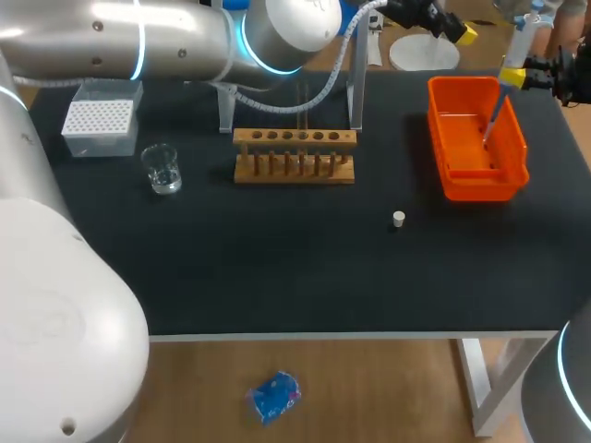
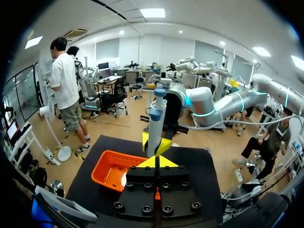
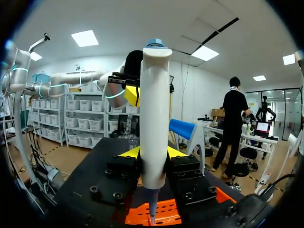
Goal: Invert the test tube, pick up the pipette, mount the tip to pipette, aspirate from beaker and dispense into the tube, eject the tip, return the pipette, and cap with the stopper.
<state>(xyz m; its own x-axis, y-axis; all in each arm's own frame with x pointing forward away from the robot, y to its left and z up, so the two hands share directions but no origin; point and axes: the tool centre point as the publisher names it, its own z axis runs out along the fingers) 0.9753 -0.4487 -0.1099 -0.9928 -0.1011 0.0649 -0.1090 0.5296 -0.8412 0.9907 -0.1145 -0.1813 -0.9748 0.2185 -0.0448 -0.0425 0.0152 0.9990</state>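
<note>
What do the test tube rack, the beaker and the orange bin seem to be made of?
The rack looks like unpainted wood: light brown, matt. The beaker is clear glass, or perhaps plastic: the dark table shows through it. The orange bin is probably moulded plastic: smooth, evenly bright walls.

The tip box (image 1: 100,118) sits at the table's (image 1: 277,277) far left, with the beaker (image 1: 162,169) just nearer me. The rack (image 1: 294,155) stands mid-table, and the stopper (image 1: 398,219) lies nearer me to its right. At far right is the bin (image 1: 438,138), with the pipette (image 1: 513,46) over it.
</note>
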